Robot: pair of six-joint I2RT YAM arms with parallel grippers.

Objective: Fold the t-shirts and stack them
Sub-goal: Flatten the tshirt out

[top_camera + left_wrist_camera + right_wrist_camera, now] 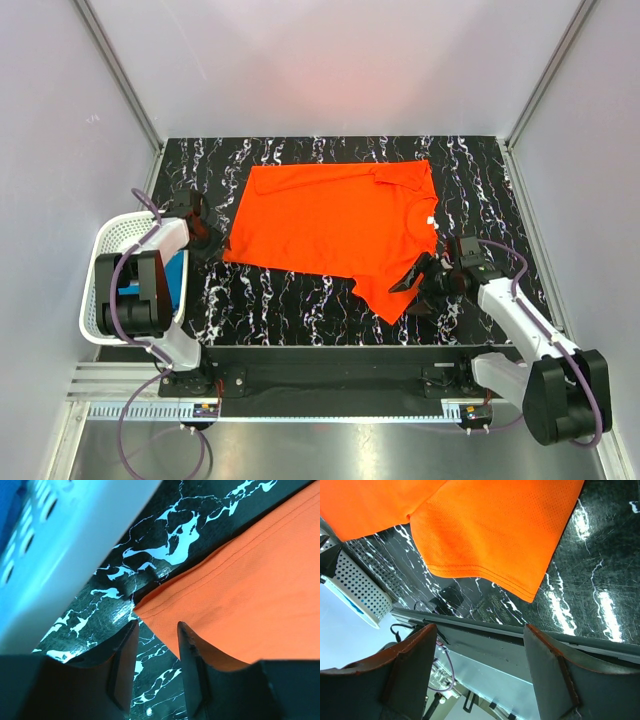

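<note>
Lying flat mid-frame on the counter [290,300], the orange-red t-shirt [330,220] may slip and bunch if the left claw [156,630] and right claw [479,630] (both spread, empty) nip only its thin hem.

A white plastic mesh basket [118,229] crowds the left pincer [157,625]; black marbled table [300,302] lies bare beside the orange-red cloth t-shirt [330,220].
</note>
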